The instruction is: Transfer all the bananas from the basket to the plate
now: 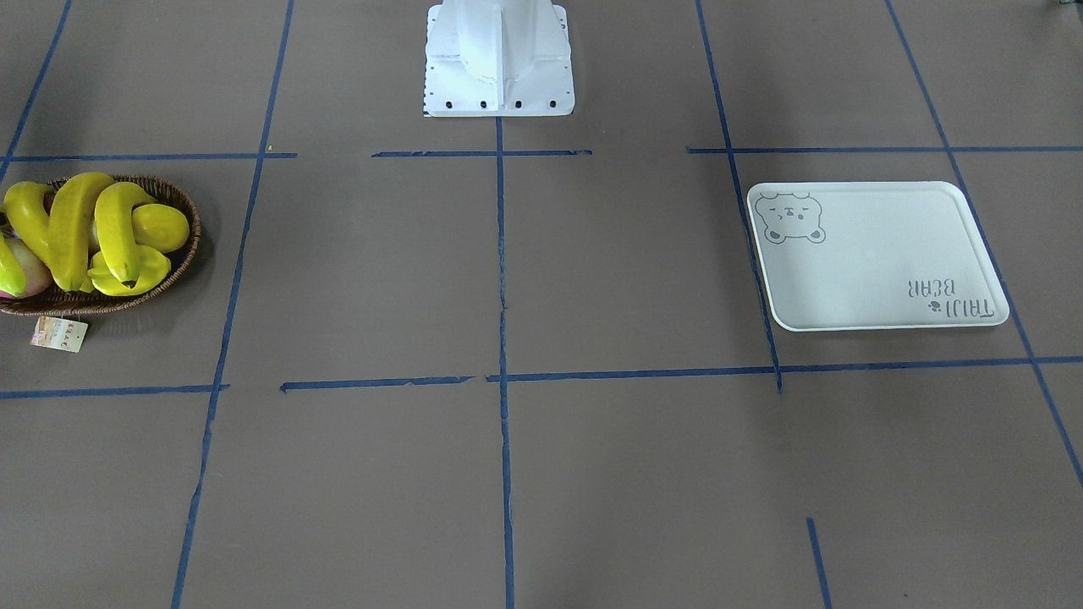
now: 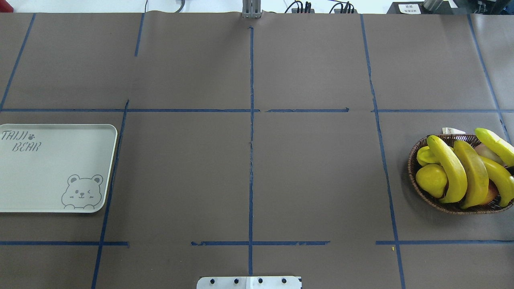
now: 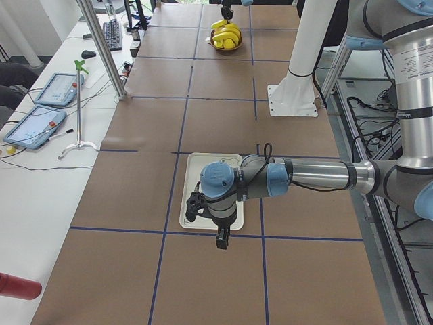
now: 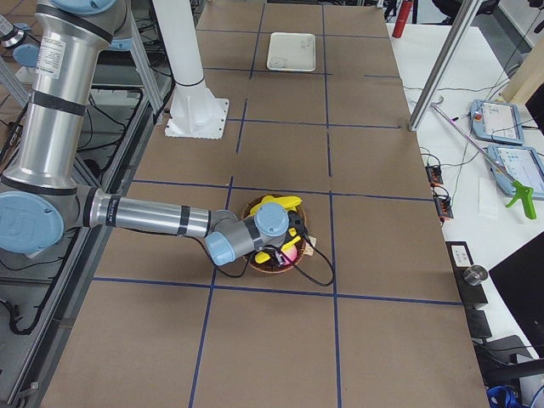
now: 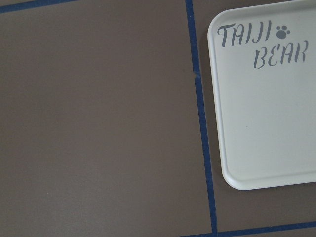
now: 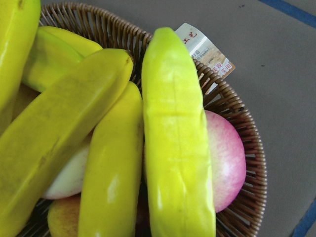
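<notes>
**No banana moved yet: all four lie in the basket and the plate is bare.**

The bananas (image 2: 449, 168) are piled across the wicker basket (image 2: 413, 176) at the robot's right end of the table (image 2: 249, 160), over a yellow (image 2: 431, 180) and a pink fruit (image 6: 224, 158), so the top ones would probably have to be lifted first. The right gripper (image 4: 293, 229) is held just above this pile, most likely because the basket is on its side. The plate (image 2: 48, 168) is laid well apart, at the left end, and the left gripper (image 3: 222, 240) is hung beside its edge, perhaps to receive a hand-over. How the jaws of either gripper stand cannot be told, because they are shown only in the side views.
</notes>
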Robot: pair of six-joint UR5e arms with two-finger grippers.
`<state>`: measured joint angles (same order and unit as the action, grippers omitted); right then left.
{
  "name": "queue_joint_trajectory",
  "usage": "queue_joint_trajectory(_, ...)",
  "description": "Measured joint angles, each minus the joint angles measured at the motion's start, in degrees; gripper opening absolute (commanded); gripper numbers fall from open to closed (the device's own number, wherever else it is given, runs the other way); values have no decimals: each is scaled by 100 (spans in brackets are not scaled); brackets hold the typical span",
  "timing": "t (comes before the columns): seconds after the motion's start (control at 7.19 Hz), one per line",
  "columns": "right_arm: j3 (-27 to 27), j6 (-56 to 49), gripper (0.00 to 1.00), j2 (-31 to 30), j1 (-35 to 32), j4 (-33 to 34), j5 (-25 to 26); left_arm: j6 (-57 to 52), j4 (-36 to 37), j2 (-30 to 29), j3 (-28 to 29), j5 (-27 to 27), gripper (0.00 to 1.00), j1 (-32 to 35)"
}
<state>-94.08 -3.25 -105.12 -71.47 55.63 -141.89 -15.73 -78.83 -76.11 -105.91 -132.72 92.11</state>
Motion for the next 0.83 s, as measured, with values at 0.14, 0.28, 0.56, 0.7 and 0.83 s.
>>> queue_joint_trajectory(0.14,-30,0,1,2,-11,3,-23,0,-1,0,-1,0,100,0)
queue_joint_trajectory(0.28,-64,0,0,5,-69,15,-68,0,-1,-2,-4,0,100,0)
queue_joint_trajectory(0.56,-105,-2,0,-1,-305,42,-218,0,-6,-7,-22,2,100,0)
queue_joint_trajectory(0.7,-129,-6,0,-2,-396,99,-290,0,-8,-11,-57,17,100,0)
queue_joint_trajectory(0.83,-240,-6,0,5,-478,309,-320,2,-16,-20,-96,40,100,0)
